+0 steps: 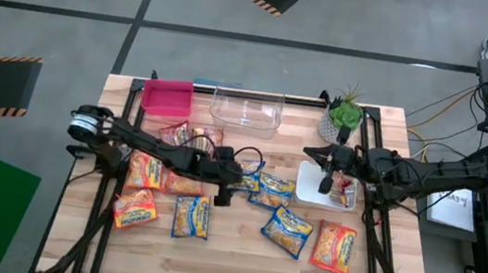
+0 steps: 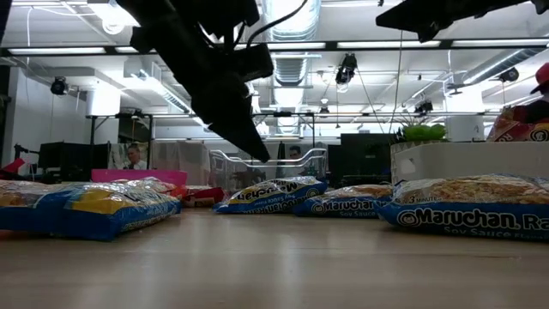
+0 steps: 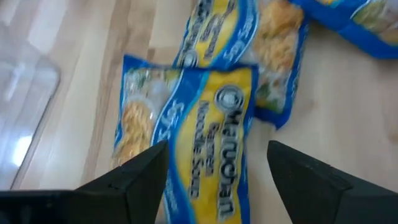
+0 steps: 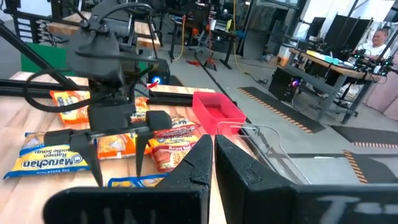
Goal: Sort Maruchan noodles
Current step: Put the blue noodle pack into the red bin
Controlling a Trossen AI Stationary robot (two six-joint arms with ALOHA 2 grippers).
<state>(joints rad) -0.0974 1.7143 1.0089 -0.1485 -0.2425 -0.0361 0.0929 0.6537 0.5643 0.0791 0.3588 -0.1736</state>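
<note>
Jaws apart over blurred blue packet (image 3: 205, 130)

Blue-and-yellow noodle packets (image 3: 205, 118), a pink bin (image 1: 167, 97), light wooden table (image 1: 238, 262).

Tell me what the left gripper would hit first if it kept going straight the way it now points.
Most likely the blue Maruchan packet lying directly ahead between the open fingers of the left gripper. That packet overlaps a second blue packet on the wooden table. How far off it lies is unclear.
</note>
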